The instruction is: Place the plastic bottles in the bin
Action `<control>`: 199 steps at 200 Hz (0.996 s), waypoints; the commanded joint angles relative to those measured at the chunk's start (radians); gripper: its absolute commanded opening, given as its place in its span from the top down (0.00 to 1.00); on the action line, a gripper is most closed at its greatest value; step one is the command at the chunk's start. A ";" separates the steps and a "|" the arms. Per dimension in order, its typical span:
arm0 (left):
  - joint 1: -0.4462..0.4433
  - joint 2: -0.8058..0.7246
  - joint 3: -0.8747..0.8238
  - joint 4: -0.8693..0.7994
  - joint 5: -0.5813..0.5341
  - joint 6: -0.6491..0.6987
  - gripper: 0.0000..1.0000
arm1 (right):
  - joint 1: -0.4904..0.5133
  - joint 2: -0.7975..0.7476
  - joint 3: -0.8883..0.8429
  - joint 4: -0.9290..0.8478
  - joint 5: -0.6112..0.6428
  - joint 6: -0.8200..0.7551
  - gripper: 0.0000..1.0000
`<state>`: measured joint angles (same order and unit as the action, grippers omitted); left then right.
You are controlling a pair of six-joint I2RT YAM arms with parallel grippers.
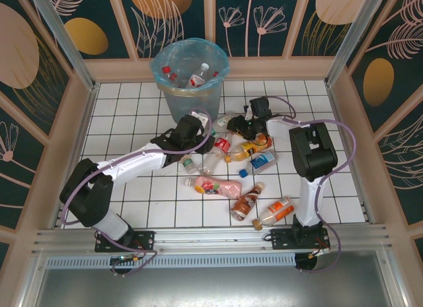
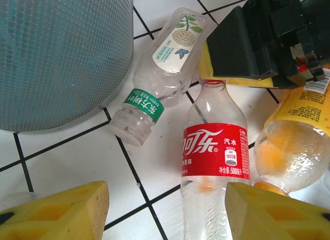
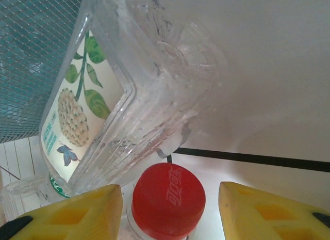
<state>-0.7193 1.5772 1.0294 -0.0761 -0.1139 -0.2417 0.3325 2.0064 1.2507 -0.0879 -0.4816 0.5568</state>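
Just in front of the bin, the left claw is hanging wide open astride a clear bottle lying on the tiles. I judge it should be closing squarely on the labelled waist, clear of the leaf-labelled bottle beside it. The right claw is closing around the same bottle's red cap, so only one arm should be lifting; the red label is showing Chinese Coca-Cola script and "汽水".
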 commanded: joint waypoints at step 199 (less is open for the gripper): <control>0.001 -0.196 0.011 -0.030 -0.046 -0.009 0.38 | 0.019 -0.289 -0.010 0.087 0.083 0.028 0.76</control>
<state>-0.7193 1.4376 1.0191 -0.0902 -0.1410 -0.2417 0.3359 1.8084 1.2556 -0.0383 -0.4671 0.5869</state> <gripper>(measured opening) 0.622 0.320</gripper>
